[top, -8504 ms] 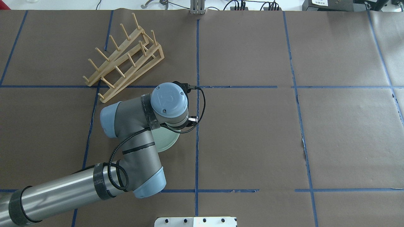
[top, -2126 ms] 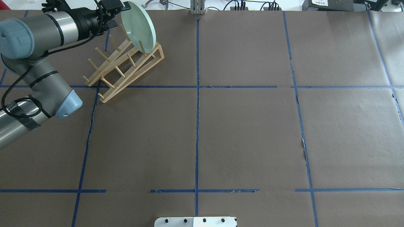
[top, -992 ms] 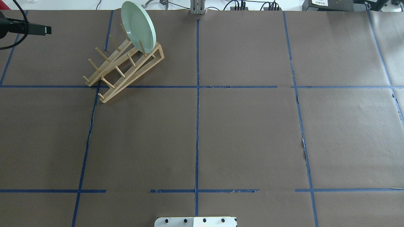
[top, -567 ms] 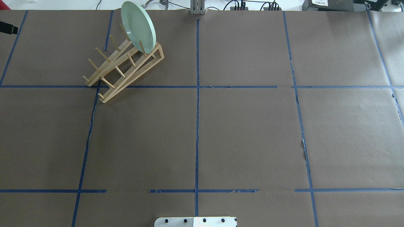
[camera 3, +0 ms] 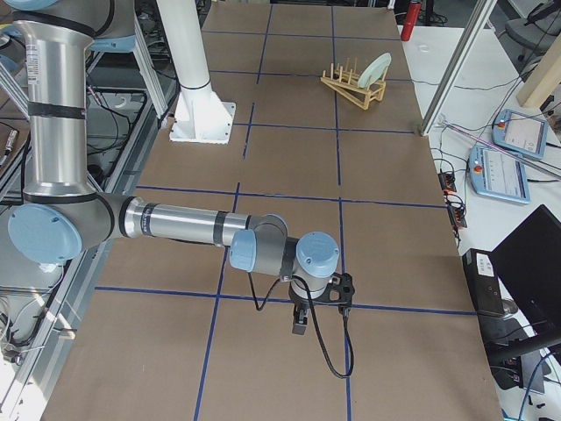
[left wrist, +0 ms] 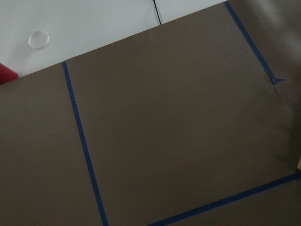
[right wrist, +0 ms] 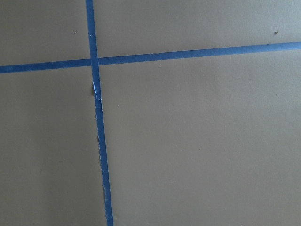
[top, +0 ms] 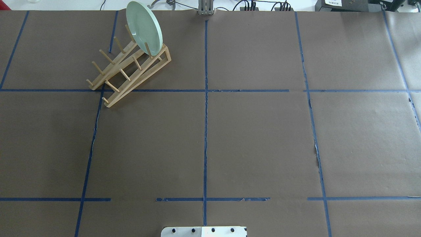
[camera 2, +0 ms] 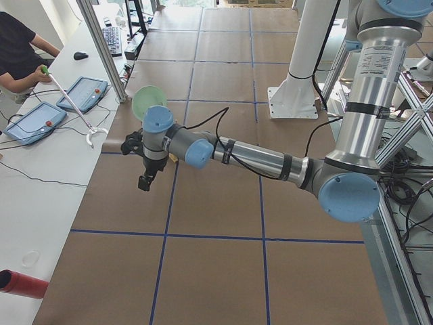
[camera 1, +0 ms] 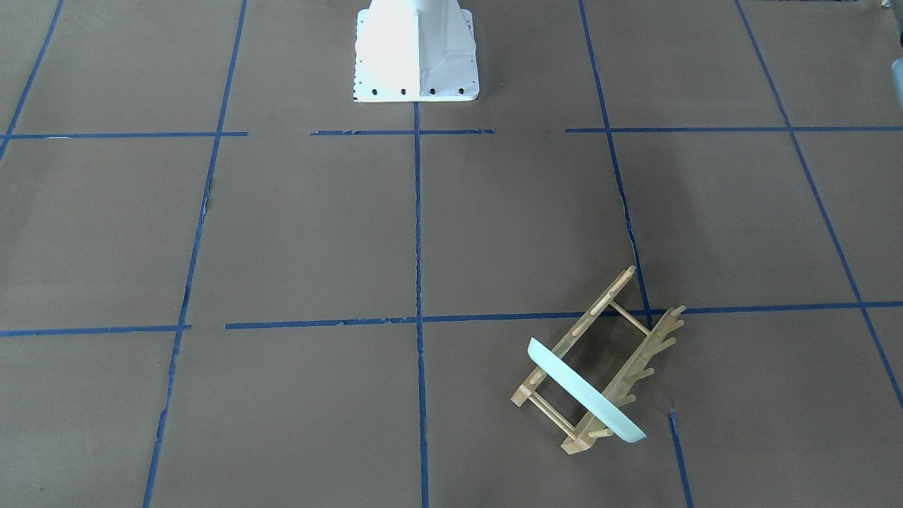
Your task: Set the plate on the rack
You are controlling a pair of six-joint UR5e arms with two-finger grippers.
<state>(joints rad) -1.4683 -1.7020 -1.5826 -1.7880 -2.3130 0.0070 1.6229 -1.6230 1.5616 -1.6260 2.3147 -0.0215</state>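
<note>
- Label: white, on black box past counter edge at 1 o'clock of overhead view; print too small to read.
- Rack: light wood, two rails with upright pegs, thin crossbars between. Set slantwise on counter at 11 o'clock of overhead view, long axis running 7 to 1 o'clock.
- Contents of rack: plate, round, pale mint green, low rim. Stood on edge between pegs at rack's 1 o'clock end, leaning slightly; in front-facing view seen nearly edge-on across both rails. Touched by neither pincer.
- Counter: brown paper, gridded with blue tape; white mounting base at 6 o'clock.
- Left pincer: seen in left side view only, hung pointing down over counter, apart from plate and rack; apart or together, cannot tell.
- Right pincer: seen in right side view only, at 6 o'clock of that view, pointing down above a tape line, well apart from rack at 12 o'clock; apart or together, cannot tell.
- Red cylinder: lying on white side bench, 8 o'clock of left side view.
</note>
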